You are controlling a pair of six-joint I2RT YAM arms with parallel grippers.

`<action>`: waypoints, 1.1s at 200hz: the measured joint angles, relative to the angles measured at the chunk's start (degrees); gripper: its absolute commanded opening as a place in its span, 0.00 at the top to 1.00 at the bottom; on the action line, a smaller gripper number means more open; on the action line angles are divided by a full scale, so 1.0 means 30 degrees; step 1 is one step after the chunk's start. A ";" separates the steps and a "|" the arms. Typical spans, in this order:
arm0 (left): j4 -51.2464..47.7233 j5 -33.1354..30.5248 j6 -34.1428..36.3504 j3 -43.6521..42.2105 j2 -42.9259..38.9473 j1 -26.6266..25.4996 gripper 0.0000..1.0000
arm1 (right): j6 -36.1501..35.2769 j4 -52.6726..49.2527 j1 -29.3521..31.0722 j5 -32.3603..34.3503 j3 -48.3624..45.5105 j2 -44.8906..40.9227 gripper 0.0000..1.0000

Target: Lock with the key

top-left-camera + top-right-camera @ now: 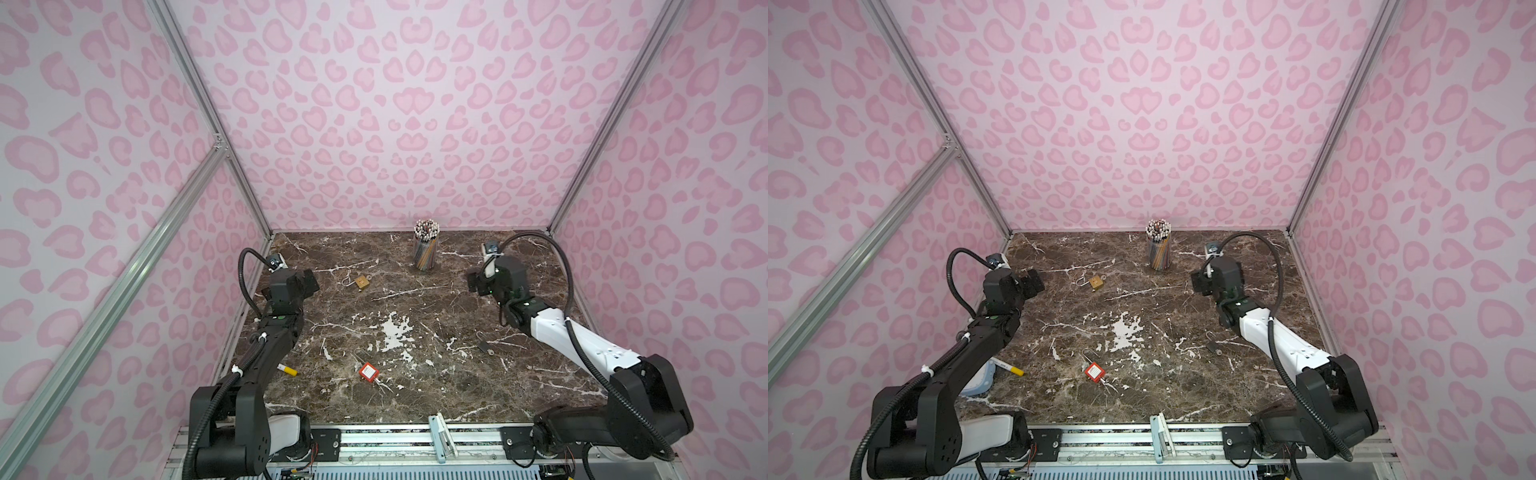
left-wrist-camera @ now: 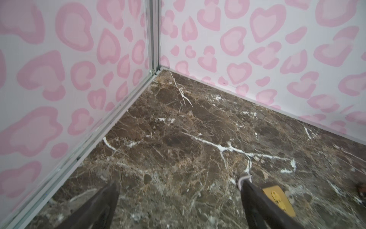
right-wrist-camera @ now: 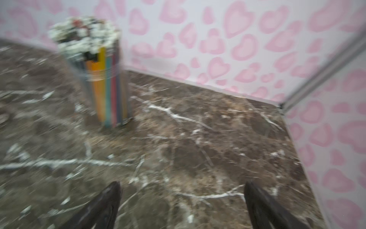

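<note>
Nearest the camera, a silver aluminium rail [image 1: 386, 436] carries both arm bases at the near edge of the brown marble-patterned tabletop [image 1: 415, 299].

Both the left gripper [image 1: 309, 281] and the right gripper [image 1: 473, 283] hover with jaws spread wide, holding nothing.

Three locks lie well apart:
- a brass padlock [image 1: 362, 282] at far left, just beside the left gripper
- a red padlock [image 1: 368, 371] with a long shackle, near centre
- a small dark padlock [image 1: 484, 345] to the right

Step in hand: approach, with nothing grasped. The intended lock cannot be told. The next move calls for steadying the lock body and pinching its key, which is too small to confirm in both top views.

The left wrist view alone shows the brass padlock [image 2: 279, 200] close, beside one finger. The blurred right wrist view shows only a clear cup of coloured pencils [image 3: 103, 79].
</note>
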 measured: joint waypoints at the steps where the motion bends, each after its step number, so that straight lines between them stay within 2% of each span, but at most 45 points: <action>1: -0.0109 0.0036 -0.0044 0.0022 -0.0029 0.0000 0.00 | 0.0044 -0.0153 0.0270 0.0007 0.0066 0.0066 0.01; 43: -0.5756 0.2208 -0.2280 0.0627 -0.1785 -0.0015 0.01 | 0.0466 -0.2900 0.7067 -0.2120 0.1676 0.1909 0.01; 85: -0.8852 0.5049 -0.3541 -0.0058 -0.3096 -0.0015 0.03 | 0.1807 -0.4743 1.0302 -0.4342 0.4044 0.3490 0.06; 138: -0.9347 0.7737 -0.6273 -0.2710 -0.3665 -0.0073 0.04 | 0.2397 -0.5821 1.2021 -0.7257 0.4670 0.5537 0.16; 220: -0.9289 0.8284 -0.7140 -0.2958 -0.4116 -0.0117 0.04 | 0.1100 -0.7970 1.2706 -0.8109 0.7650 0.9245 0.27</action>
